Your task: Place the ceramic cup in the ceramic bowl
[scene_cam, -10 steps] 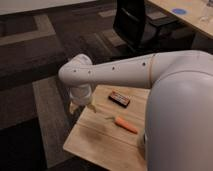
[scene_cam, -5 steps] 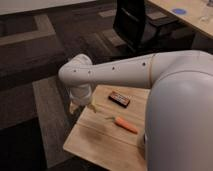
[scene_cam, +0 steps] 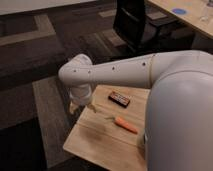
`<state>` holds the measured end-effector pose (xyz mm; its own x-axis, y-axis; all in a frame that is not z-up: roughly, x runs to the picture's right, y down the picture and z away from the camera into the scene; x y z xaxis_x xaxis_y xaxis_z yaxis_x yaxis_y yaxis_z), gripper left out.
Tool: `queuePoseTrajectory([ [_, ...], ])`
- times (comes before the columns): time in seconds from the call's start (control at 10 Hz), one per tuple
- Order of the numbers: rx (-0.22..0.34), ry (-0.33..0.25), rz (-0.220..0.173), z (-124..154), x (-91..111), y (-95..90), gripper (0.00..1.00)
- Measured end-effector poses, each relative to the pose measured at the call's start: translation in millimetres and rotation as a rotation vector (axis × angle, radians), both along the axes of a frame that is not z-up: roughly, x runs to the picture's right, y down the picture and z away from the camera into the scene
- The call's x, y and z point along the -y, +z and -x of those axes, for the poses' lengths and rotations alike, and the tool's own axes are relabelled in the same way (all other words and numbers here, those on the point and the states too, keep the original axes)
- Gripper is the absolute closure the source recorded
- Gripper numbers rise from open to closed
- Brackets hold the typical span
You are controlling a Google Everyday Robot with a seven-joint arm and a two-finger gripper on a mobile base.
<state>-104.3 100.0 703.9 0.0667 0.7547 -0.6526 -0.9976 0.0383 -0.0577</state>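
Your gripper [scene_cam: 80, 106] hangs well left of the carrot [scene_cam: 126, 124], over the table's [scene_cam: 95, 142] left edge. It is part open, not clamped. A dark packet [scene_cam: 119, 98] lies just behind the carrot. The cup and bowl are hidden from view.

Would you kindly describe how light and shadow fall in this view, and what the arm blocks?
Camera view: carpet dim, wooden table brighter; soft sheen along the white arm; the gripper hangs in the arm's shade at the table's left edge; carrot and dark packet evenly lit; the arm's bulk hides the table's right part.
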Motion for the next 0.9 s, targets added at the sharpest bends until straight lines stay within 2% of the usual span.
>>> queuePoseTrajectory([
  [0.7, -0.001, 0.000, -0.002, -1, 0, -0.5, 0.35],
  [0.8, -0.026, 0.015, -0.012, -10, 1, -3.1, 0.35],
  [0.9, -0.076, 0.042, -0.035, -30, 4, -7.8, 0.35],
])
